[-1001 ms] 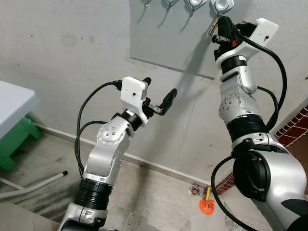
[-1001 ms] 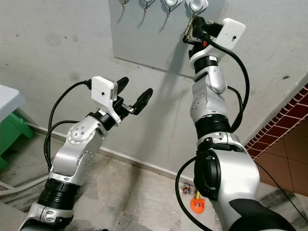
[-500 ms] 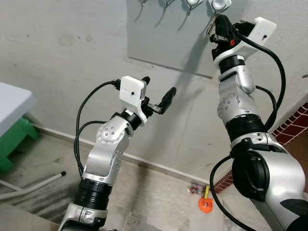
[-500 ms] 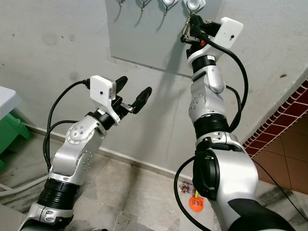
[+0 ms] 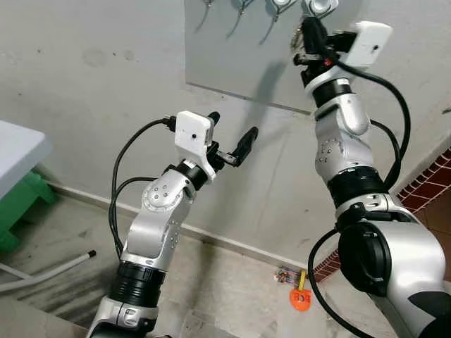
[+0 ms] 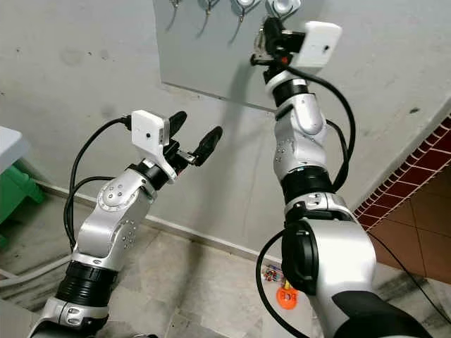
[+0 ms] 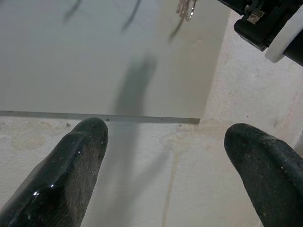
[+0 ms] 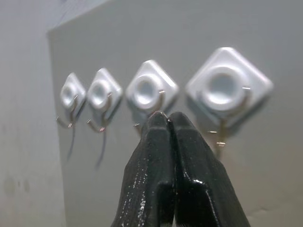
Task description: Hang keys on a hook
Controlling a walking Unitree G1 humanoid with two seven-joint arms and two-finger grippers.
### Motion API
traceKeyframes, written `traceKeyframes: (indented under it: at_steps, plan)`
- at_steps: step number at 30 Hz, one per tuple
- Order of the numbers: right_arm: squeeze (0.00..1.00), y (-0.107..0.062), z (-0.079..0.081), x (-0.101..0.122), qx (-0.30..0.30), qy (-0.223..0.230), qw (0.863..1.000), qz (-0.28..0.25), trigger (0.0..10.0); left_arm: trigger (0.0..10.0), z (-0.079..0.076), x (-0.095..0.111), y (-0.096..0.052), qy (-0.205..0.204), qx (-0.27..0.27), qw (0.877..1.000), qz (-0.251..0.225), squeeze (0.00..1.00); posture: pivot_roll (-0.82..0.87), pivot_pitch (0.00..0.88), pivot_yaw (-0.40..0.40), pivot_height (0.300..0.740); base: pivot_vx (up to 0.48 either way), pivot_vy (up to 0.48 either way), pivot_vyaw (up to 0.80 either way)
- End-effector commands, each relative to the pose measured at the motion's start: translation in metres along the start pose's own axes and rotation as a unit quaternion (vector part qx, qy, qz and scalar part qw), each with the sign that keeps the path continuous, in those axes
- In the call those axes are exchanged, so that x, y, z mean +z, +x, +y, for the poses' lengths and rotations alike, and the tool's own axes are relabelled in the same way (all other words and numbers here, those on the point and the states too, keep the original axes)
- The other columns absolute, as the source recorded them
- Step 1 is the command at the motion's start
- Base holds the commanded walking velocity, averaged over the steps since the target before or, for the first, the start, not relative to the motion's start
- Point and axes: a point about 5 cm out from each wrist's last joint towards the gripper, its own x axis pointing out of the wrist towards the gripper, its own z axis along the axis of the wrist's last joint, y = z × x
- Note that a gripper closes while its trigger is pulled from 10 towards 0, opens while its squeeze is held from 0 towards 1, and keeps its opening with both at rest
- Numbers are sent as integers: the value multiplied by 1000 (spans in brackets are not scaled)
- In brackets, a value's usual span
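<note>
A grey wall panel [image 5: 232, 49] carries a row of white hooks [image 8: 227, 87]. The right end effector [image 8: 169, 124], fingers pressed together on a key ring [image 5: 299, 39], is raised just beside the rightmost hook; a slow, level approach should seat it. The left end effector [image 5: 232, 137] is held wide, lower left.

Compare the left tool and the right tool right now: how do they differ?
The left tool is open with its fingers spread wide; the right tool is pressed shut. The left tool sits low, below the grey board; the right tool is raised to the row of hooks on it. Both point toward the wall.
</note>
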Motion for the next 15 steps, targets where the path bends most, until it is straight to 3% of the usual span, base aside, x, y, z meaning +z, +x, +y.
traceKeyframes:
  at_steps: [1, 10, 15]
  plan:
    - [0, 6, -2, 8, 1, -13, 1000, -7, 10000, 10000, -2, 4, 0, 0, -3, 1000, -8, 0, 30, 128, -84, 740, 0, 0, 0]
    - [0, 5, -21, 13, -62, 60, 996, -17, 10000, 10000, -2, 4, -1, -2, 1, 1000, -8, 0, 34, 127, -88, 740, 0, 0, 0]
    - [0, 3, -23, 10, -70, 82, 994, -19, 10000, 10000, -2, 4, -1, -2, 1, 1000, -8, 0, 33, 128, -86, 740, 0, 0, 0]
